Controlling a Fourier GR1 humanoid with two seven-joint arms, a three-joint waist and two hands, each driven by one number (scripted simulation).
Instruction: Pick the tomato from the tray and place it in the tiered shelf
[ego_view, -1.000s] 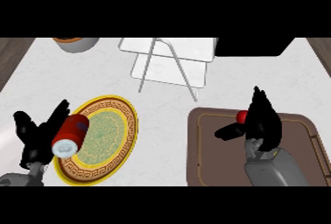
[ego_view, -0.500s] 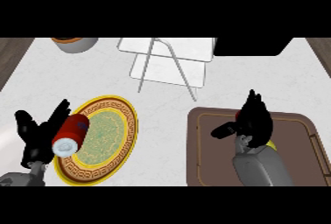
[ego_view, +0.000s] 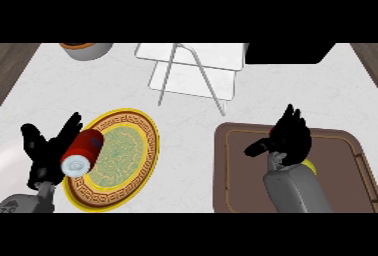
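Of the tomato (ego_view: 274, 131) only a red sliver shows well in from the left edge of the brown tray (ego_view: 240, 185); the rest is hidden under my right hand (ego_view: 291, 139). That hand hovers over it with fingers straight and pointing away and the thumb out to the left. The white tiered shelf (ego_view: 198, 65) with thin metal legs stands at the back centre, apart from the tray. My left hand (ego_view: 46, 152) is at the left edge.
A red can with a white end (ego_view: 83, 150) is held over the rim of a yellow patterned plate (ego_view: 122, 155) in my left hand. A yellow item (ego_view: 311, 166) peeks out under my right forearm. A bowl (ego_view: 86, 49) sits back left, a black block (ego_view: 288, 52) back right.
My right hand and forearm have shifted slightly left over the tomato, which is now more hidden. The left hand has shifted slightly right.
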